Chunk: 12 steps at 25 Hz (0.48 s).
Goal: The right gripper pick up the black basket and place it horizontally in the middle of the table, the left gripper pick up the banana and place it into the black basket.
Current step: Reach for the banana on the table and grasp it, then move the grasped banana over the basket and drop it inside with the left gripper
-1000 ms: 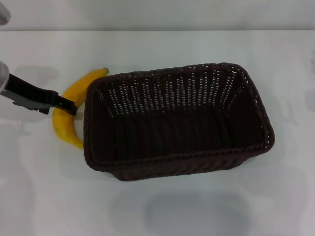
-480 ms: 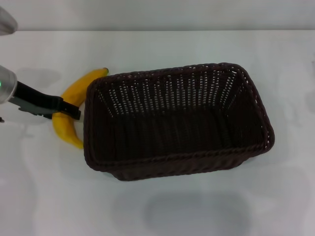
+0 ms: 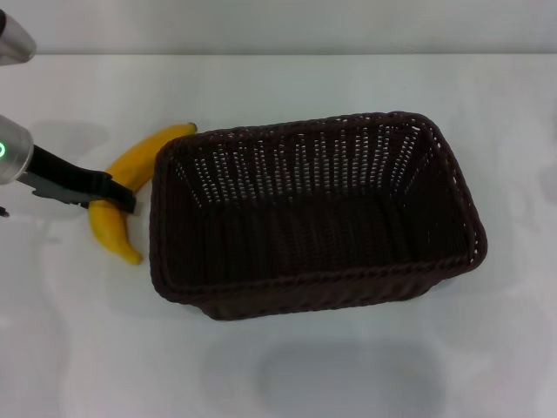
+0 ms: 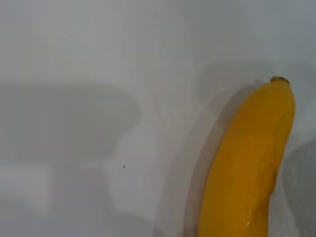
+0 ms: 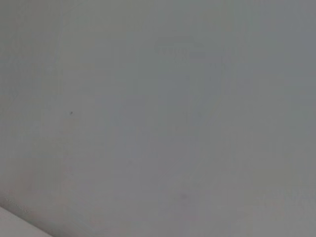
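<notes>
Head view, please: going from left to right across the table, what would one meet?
Left end effector → banana → black basket, all on the white table.

Left arm, head view only: pale silver-grey rounded housing at the frame's left edge, with a small glowing green light on it. A second rounded grey part shows in the top left corner.

Left gripper [image 3: 122,198]: slim, flat, black finger piece running out from the housing, with a grey plate along its underside and a blunt black tip. No cables, screws or markings can be made out.

Right arm: not visible in any view.
</notes>
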{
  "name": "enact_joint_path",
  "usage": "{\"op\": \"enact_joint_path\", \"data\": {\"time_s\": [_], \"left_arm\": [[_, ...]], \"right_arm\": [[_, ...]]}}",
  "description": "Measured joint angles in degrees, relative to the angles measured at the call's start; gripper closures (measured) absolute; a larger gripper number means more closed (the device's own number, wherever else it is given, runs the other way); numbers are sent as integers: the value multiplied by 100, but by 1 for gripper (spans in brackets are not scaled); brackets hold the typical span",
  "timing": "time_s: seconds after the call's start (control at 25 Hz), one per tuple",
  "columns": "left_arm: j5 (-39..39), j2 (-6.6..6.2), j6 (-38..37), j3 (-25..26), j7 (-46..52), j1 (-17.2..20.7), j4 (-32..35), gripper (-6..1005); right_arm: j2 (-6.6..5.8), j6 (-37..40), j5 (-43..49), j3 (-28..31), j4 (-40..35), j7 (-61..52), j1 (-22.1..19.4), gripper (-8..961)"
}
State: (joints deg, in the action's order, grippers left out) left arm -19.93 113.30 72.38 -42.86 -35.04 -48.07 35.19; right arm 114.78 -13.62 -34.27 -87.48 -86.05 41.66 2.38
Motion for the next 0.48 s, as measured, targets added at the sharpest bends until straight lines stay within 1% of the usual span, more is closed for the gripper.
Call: {"op": "enact_joint_path", "data": {"time_s": [0.16, 0.24, 0.32, 0.4, 0.48], "left_arm": [[0, -9, -1, -5, -22, 20, 21, 363], [-17, -11, 54, 3, -25, 71, 192, 417], [-55, -18, 138, 37, -12, 174, 611, 470], [-143, -49, 279, 59, 24, 301, 1179, 471], [-399, -193, 632, 69, 85, 379, 1801, 473]], "right_arm": [[0, -4, 0, -19, 23, 0, -8, 574], [0, -14, 0, -23, 25, 0, -15, 574], [0, -23, 0, -22, 9, 0, -55, 574], [0, -25, 0, -7, -52, 0, -120, 574], [0, -22, 0, 10, -100, 0, -164, 574]]}}
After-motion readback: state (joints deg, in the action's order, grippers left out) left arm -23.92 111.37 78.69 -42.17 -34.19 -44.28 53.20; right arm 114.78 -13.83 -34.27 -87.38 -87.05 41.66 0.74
